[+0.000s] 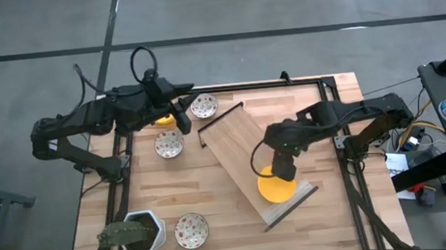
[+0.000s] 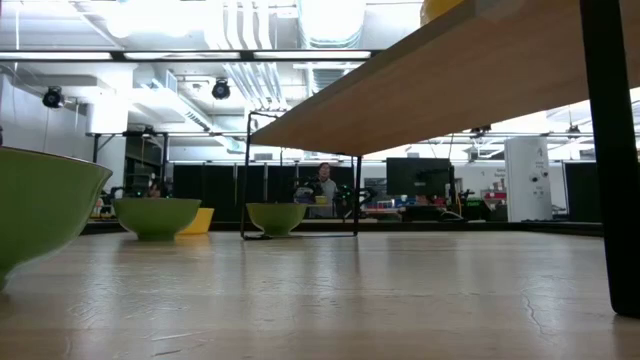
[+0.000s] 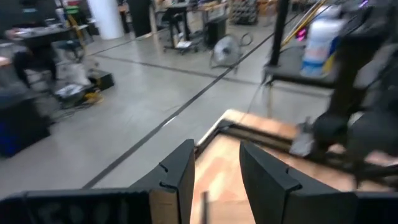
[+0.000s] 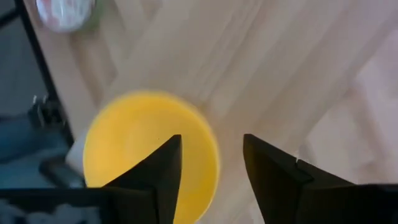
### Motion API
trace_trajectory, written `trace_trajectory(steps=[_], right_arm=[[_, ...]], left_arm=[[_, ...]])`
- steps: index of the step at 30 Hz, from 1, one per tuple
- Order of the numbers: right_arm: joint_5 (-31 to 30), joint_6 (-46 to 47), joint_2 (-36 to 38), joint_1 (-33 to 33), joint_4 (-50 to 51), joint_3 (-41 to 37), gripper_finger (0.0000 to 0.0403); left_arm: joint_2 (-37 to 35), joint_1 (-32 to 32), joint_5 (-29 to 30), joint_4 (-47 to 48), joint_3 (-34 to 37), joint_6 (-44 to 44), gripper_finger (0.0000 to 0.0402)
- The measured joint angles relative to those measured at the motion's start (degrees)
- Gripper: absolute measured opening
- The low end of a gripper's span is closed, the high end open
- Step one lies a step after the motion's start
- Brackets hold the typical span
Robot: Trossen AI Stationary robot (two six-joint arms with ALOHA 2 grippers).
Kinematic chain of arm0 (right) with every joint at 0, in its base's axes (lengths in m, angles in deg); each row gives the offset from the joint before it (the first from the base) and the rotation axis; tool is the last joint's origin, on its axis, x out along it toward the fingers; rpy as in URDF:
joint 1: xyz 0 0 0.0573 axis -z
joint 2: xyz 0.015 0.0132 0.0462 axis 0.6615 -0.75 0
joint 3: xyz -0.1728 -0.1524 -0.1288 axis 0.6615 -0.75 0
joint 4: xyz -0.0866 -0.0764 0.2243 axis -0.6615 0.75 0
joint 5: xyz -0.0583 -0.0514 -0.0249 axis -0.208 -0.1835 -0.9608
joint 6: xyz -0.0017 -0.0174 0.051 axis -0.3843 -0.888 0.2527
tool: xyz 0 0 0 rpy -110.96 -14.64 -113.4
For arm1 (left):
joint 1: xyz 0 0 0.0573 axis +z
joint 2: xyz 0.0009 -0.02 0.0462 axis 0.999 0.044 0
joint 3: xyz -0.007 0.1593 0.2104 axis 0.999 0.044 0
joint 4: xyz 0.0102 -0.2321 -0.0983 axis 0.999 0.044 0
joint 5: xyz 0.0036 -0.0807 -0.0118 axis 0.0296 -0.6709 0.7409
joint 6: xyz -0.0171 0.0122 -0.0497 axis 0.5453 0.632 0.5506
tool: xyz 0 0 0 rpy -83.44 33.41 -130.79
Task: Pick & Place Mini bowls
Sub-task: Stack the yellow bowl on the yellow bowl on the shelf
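A yellow mini bowl [image 1: 271, 190] [image 4: 137, 143] sits on the near end of a raised wooden board [image 1: 237, 144]. My right gripper [image 1: 282, 172] [image 4: 211, 140] hangs open just above it, pointing down. A second yellow bowl [image 1: 163, 120] rests on the table under the left arm. Three white speckled bowls [image 1: 204, 106] [image 1: 169, 143] [image 1: 191, 230] stand on the tabletop. My left gripper [image 1: 184, 120] [image 3: 216, 149] is open and holds nothing, between the second yellow bowl and the far speckled bowl. A third yellow bowl does not show. My right gripper comes from above, pointing down, with its open fingers on either side of the yellow bowl's rim [image 4: 205, 144], one finger [image 4: 165, 165] over the bowl's inside and one [image 4: 267, 168] over the board. Neither finger touches the rim. The bowl rests on the board.
A white hexagonal pot with a green plant [image 1: 135, 232] stands at the near left corner. The board is a raised shelf on dark legs [image 2: 610, 150], spanning the table's middle. A black frame [image 1: 308, 81] edges the table. Bare wood lies near the middle [image 1: 240, 229].
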Motion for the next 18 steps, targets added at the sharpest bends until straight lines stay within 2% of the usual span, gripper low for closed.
trace_trajectory(steps=[4, 9, 14, 18], right_arm=[[-6.4, -0.5, 0.0, 0.0, -0.1, 4.5, 0.0173], [-13.0, -2.9, 0.0, 0.0, -0.2, 9.1, 0.0173], [-17.2, -5.8, 0.0, 0.5, -0.3, 12.9, 0.0173], [-18.0, -7.9, 0.0, 1.8, -0.4, 15.1, 0.0173]], left_arm=[[0.0, 2.8, 3.9, 4.2, 1.5, -0.9, 0.0122], [0.3, 7.2, 4.0, 10.8, 1.8, 3.3, 0.0122], [0.3, 13.3, 1.1, 18.4, 1.8, 13.3, 0.0122], [1.3, 19.6, -5.2, 23.5, 1.8, 19.8, 0.0122]])
